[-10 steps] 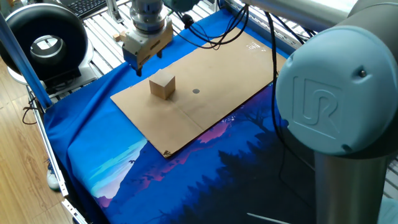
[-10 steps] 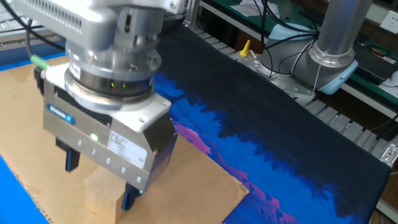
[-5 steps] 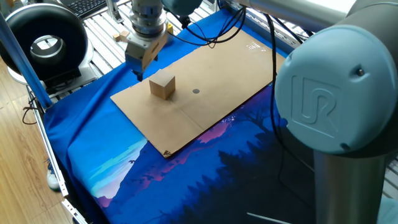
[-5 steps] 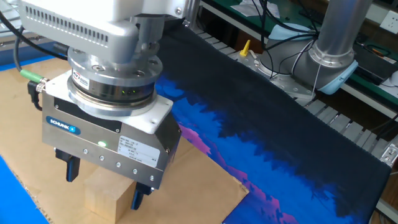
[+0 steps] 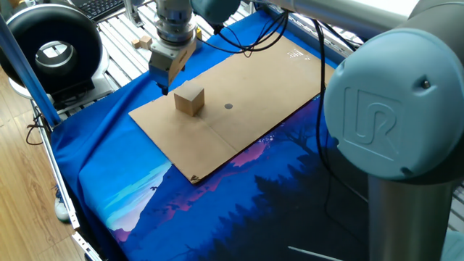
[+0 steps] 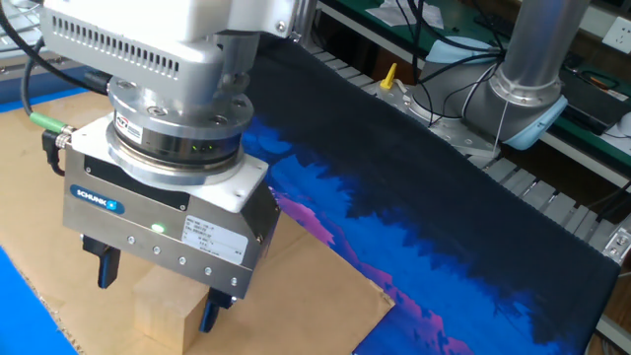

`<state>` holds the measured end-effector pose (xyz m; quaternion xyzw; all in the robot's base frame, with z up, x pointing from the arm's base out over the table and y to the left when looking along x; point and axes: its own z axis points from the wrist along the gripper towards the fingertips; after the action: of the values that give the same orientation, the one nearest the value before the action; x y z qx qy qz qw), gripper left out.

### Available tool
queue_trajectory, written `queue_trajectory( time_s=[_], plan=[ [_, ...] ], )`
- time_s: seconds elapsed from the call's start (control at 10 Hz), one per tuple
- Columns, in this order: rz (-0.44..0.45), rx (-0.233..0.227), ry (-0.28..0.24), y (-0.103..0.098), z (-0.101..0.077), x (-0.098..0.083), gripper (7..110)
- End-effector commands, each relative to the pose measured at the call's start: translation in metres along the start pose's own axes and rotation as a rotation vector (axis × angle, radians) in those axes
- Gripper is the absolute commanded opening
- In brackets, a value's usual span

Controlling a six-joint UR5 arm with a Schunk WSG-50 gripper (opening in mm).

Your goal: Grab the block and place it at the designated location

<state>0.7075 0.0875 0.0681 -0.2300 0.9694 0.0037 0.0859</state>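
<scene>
The block [image 5: 189, 100], a light-tan wooden cube, stands on the brown board [image 5: 246, 80], left of the small dark dot [image 5: 228, 106]. My gripper [image 5: 165, 85] is open and empty. It hangs just above the block's far-left side without touching it. In the other fixed view the gripper [image 6: 155, 293] fills the left side. Its dark fingertips [image 6: 103, 268] stand either side of the block's top [image 6: 163, 314], a little above it. The dot is hidden in that view.
A much smaller pale cube [image 5: 143, 41] lies on the metal rails behind the gripper. A black round device [image 5: 51, 47] stands at the far left. The blue printed cloth [image 5: 145, 188] covers the table. The arm's grey base [image 5: 391, 130] looms at the right, with cables [image 5: 246, 43] at the back.
The gripper has turned about its vertical axis, now showing edge-on in one fixed view, and shifted slightly towards the block. The block has not moved.
</scene>
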Motion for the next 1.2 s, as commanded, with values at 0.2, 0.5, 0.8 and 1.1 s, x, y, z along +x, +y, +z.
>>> queue_trajectory(
  time_s=[0.2,0.5,0.8,1.1],
  plan=[
    [0.011,0.008,-0.043,-0.006,0.013,0.002,88],
    [0.0,0.016,-0.059,-0.008,0.019,0.004,88],
    [-0.006,0.023,-0.066,-0.01,0.02,0.008,88],
    [-0.019,0.024,-0.092,-0.012,0.022,0.016,88]
  ],
)
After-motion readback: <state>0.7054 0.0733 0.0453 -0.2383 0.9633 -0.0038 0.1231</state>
